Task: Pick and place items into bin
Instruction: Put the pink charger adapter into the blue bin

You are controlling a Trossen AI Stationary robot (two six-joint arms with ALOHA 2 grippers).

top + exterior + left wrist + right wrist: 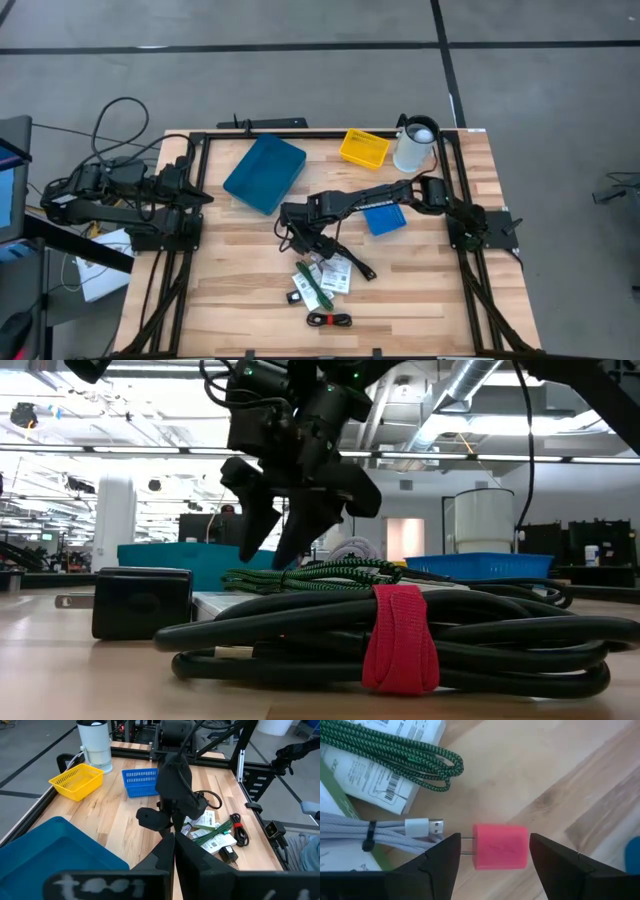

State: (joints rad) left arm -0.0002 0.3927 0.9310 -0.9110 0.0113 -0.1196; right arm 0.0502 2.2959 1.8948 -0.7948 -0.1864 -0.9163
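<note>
My right gripper (495, 857) is open, pointing down over the table's middle (293, 232). In its wrist view the fingers stand on either side of a small pink-red charger block (500, 846) lying flat on the wood, prongs toward one finger. Beside it lie a grey bundled cable (380, 832), a green braided cable (395, 750) and white printed cards (370, 775). Nearer the near edge lie a coiled black cord with a red strap (400, 640) and a black adapter (140, 603). My left gripper (174, 852) is shut, waiting at the table's left edge (185, 195).
A large blue bin (264, 172) sits toward the far left of the table. A yellow basket (363, 148), a white cylinder (415, 145) and a small blue basket (385, 218) stand at the far right. Black frame rails run along both sides.
</note>
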